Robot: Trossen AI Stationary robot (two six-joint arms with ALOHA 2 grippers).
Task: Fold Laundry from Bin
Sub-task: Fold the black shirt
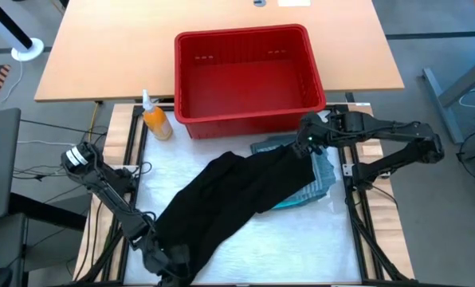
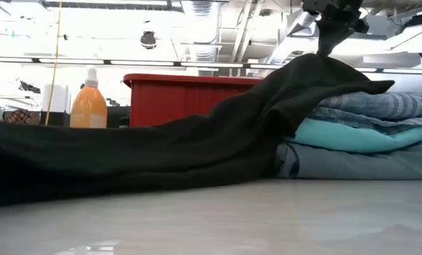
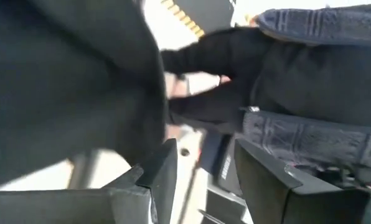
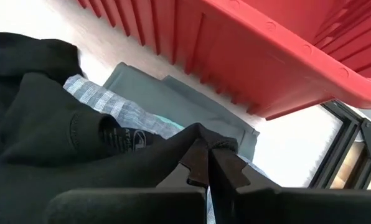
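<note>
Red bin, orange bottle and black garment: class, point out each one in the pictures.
red bin (image 1: 245, 38): high view, far rim.
orange bottle (image 1: 157, 124): high view, body.
black garment (image 1: 221, 195): high view, spread middle.

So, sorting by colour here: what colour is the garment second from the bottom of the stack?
Bright turquoise garment, clearest in the low view.

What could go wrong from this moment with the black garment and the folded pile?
1. The right gripper pinches the black garment above the folded stack; pulling may drag the striped shirt and turquoise piece out of order.
2. The left gripper stands open at the near table edge, so that end of the garment could slide off.
</note>
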